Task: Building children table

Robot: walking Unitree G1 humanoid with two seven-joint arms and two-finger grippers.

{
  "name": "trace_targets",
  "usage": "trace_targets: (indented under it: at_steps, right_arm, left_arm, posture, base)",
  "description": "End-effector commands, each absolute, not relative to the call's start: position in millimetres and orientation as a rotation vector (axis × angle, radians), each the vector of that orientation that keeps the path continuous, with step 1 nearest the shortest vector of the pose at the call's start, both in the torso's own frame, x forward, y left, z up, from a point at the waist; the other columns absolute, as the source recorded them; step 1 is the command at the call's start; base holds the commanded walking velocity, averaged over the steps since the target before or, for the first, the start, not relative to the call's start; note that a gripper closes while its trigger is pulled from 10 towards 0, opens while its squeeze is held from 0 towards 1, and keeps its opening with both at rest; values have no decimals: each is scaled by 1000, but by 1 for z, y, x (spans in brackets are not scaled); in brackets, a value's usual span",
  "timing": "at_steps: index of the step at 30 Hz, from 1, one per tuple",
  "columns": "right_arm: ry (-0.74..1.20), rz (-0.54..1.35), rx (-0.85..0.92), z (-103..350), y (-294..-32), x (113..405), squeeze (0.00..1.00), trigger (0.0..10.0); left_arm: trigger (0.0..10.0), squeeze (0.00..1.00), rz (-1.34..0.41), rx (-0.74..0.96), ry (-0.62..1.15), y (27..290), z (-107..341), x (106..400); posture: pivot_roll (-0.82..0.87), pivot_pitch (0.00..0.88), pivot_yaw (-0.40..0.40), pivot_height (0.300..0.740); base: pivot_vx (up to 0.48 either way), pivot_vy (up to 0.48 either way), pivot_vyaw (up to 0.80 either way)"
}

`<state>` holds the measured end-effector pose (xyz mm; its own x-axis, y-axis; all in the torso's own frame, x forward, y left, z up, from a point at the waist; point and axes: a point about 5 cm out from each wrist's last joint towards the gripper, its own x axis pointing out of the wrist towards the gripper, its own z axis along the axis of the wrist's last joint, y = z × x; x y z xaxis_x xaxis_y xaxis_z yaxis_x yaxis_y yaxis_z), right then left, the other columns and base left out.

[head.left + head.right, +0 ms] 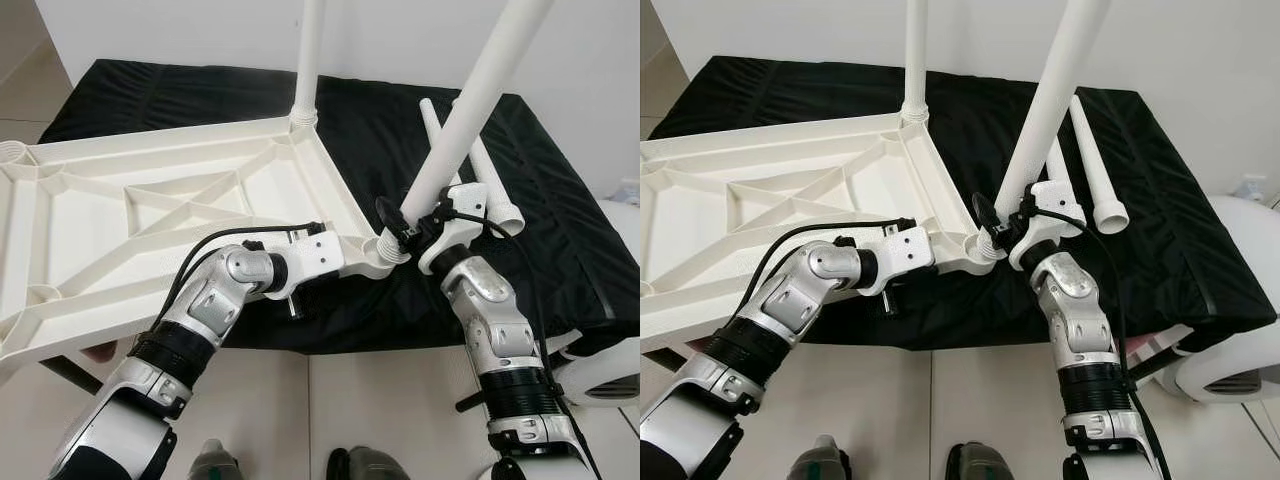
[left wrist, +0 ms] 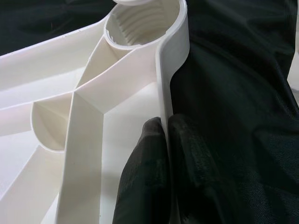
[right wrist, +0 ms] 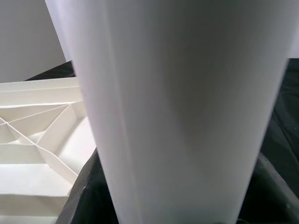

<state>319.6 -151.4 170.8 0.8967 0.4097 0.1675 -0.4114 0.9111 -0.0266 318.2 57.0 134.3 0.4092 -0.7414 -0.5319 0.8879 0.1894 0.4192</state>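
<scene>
Tabletop (image 1: 150, 210): white ribbed plastic, underside up, on the black cloth (image 1: 560, 230), overhanging the cloth's near left edge.
Left gripper (image 2: 166, 140): fingers pinched on the tabletop's near right rim, just short of the threaded corner socket (image 2: 140, 28).
Fitted leg (image 1: 308, 60): smooth white tube, upright in the far corner.
Right gripper (image 1: 408, 228): closed around the held leg (image 1: 470, 110), whose base meets the near corner; long axis tilts up and right.
Spare legs (image 1: 490, 175): two lying on the cloth, right of the held leg.
</scene>
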Motion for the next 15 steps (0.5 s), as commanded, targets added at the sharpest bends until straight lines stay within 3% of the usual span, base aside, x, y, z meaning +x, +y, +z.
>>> trace_targets:
  at_steps: [1, 15]
  right_arm:
    - [-193, 410, 14, 173, -155, 317, 0, 10000]
    - [-166, 428, 25, 165, -151, 316, 0, 10000]
  left_arm:
    - [10000, 0, -1142, 795, 398, 70, 105, 315]
    - [10000, 0, -1131, 794, 380, 67, 108, 316]
  posture:
    - [4, 46, -36, 740]
    - [5, 39, -41, 740]
  base:
    - [0, 0, 0]
    - [0, 0, 0]
